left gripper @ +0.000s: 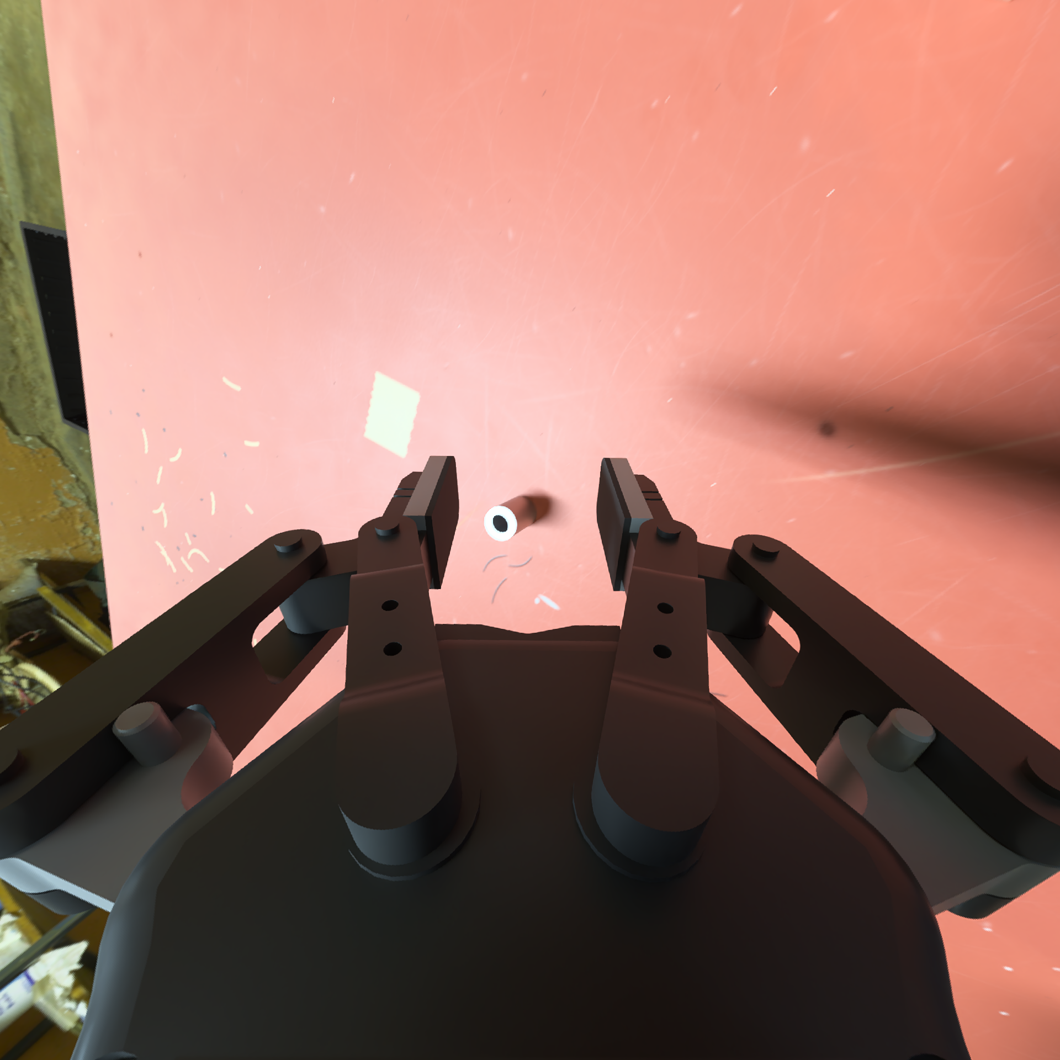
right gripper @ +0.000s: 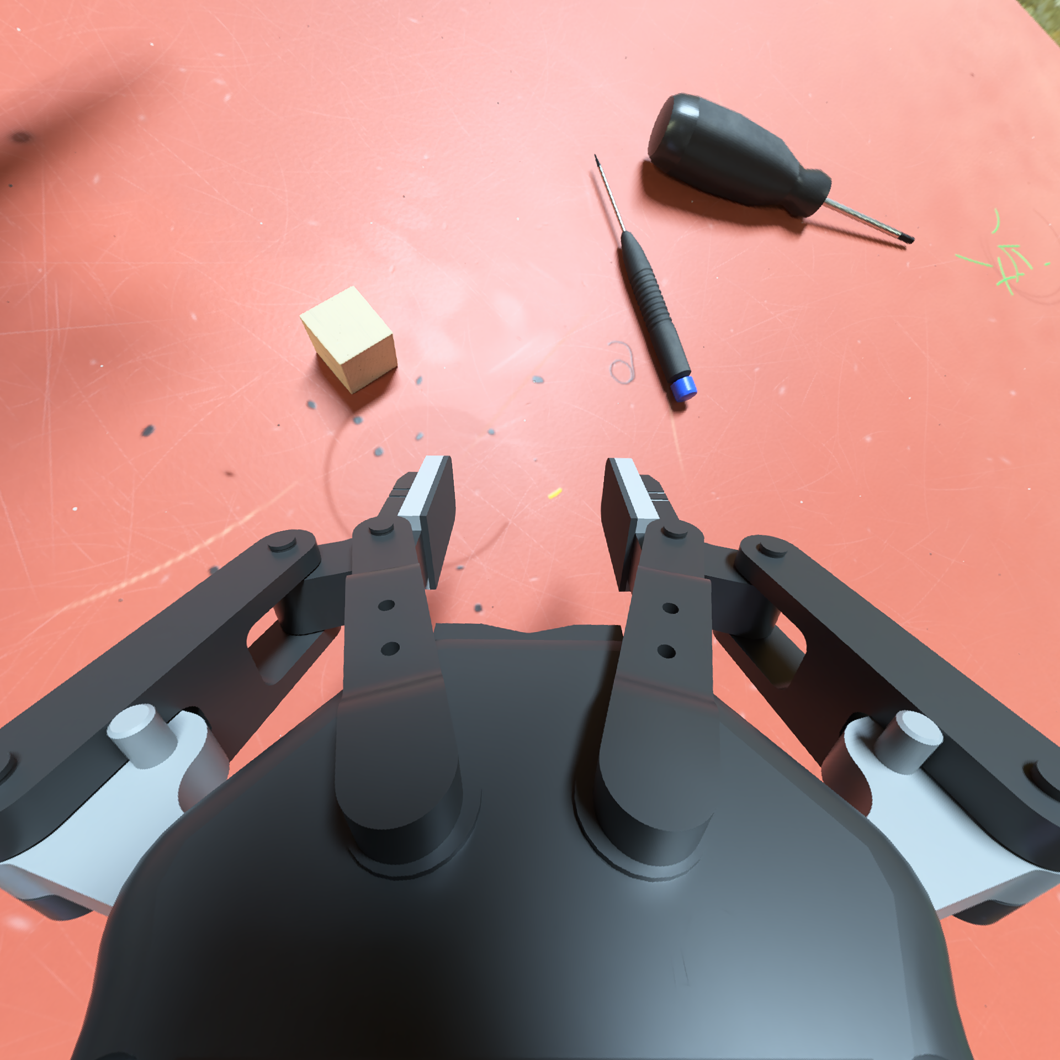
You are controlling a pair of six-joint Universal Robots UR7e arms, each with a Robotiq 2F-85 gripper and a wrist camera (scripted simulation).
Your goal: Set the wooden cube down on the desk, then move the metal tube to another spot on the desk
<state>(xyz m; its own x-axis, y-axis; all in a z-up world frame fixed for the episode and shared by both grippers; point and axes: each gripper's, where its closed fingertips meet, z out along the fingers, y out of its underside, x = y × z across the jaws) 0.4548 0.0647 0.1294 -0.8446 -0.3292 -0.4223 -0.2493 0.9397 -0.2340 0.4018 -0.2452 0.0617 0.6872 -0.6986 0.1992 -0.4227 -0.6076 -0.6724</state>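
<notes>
My left gripper (left gripper: 527, 519), jaws spread and empty, frames the metal tube (left gripper: 513, 515) below. Its long axis points away from me, along my fingers. My right gripper (right gripper: 527, 516), also spread empty, is nearer the wooden cube (right gripper: 350, 338) resting on the desk (right gripper: 229, 172)

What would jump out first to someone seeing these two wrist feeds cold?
In the left wrist view, the small metal tube lies on the salmon-pink desk, framed by the open left tool. In the right wrist view, a pale wooden cube sits on the desk ahead-left of the open, empty right tool, with a slim blue-capped screwdriver and a stubby black screwdriver beyond.
</notes>
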